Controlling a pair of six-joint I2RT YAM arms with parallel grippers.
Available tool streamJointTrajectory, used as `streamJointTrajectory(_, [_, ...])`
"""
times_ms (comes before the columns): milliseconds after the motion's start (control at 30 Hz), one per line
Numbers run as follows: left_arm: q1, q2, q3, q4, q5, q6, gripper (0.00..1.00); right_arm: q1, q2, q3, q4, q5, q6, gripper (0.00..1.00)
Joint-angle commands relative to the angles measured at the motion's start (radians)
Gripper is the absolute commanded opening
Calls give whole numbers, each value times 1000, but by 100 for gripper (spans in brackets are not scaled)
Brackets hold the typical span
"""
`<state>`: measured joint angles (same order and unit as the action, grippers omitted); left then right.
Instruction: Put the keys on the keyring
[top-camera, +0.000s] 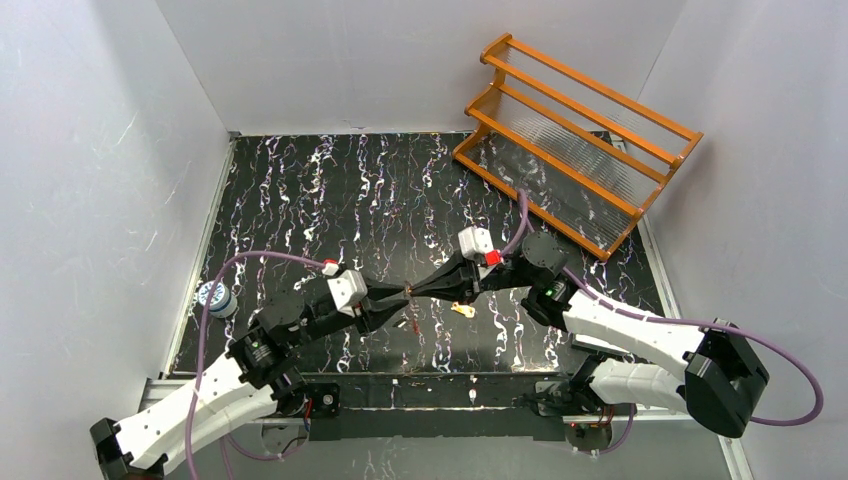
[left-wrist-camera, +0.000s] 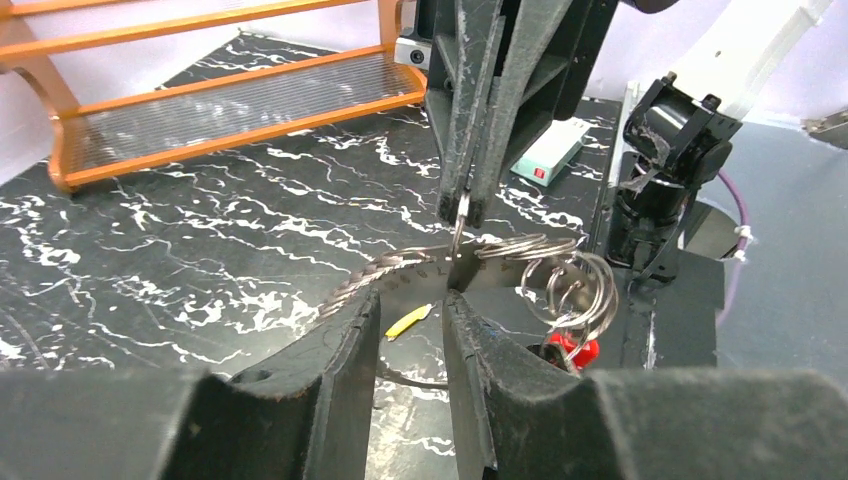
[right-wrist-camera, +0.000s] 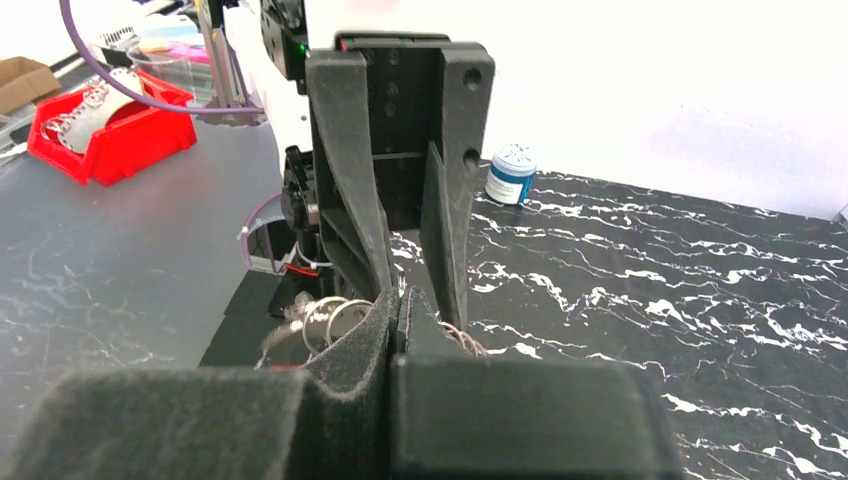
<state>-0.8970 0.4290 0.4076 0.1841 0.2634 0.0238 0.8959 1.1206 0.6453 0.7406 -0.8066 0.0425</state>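
The keyring (left-wrist-camera: 380, 272) hangs in the air between the two grippers. It is a thin silvery wire loop with several small rings (left-wrist-camera: 572, 285) and a red part (left-wrist-camera: 572, 350). My right gripper (left-wrist-camera: 462, 208) reaches in level from the right, shut on one thin ring of it. My left gripper (left-wrist-camera: 410, 300) is open, and the wire crosses just past its fingertips. In the top view the left gripper (top-camera: 402, 293) and right gripper (top-camera: 416, 290) meet tip to tip. A yellowish key (top-camera: 463, 309) lies on the table (top-camera: 330, 200) below. I cannot pick out the silvery key.
An orange rack (top-camera: 575, 140) stands at the back right. A small blue-and-white jar (top-camera: 214, 297) sits at the table's left edge. Off the table, a red bin (right-wrist-camera: 110, 130) shows in the right wrist view.
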Motion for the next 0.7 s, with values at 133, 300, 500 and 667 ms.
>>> streamJointTrajectory(133, [-4, 80, -21, 258, 36, -95, 28, -5, -15, -26, 151, 13, 83, 1])
streamJointTrajectory(300, [-4, 57, -38, 313, 58, -107, 26, -5, -12, -31, 155, 16, 85, 1])
streamJointTrajectory(500, [-4, 48, -37, 312, 92, -107, 26, -5, -13, -31, 162, 29, 88, 1])
streamJointTrajectory(667, [-4, 55, -30, 318, 103, -105, 29, -5, -16, -36, 177, 40, 97, 1])
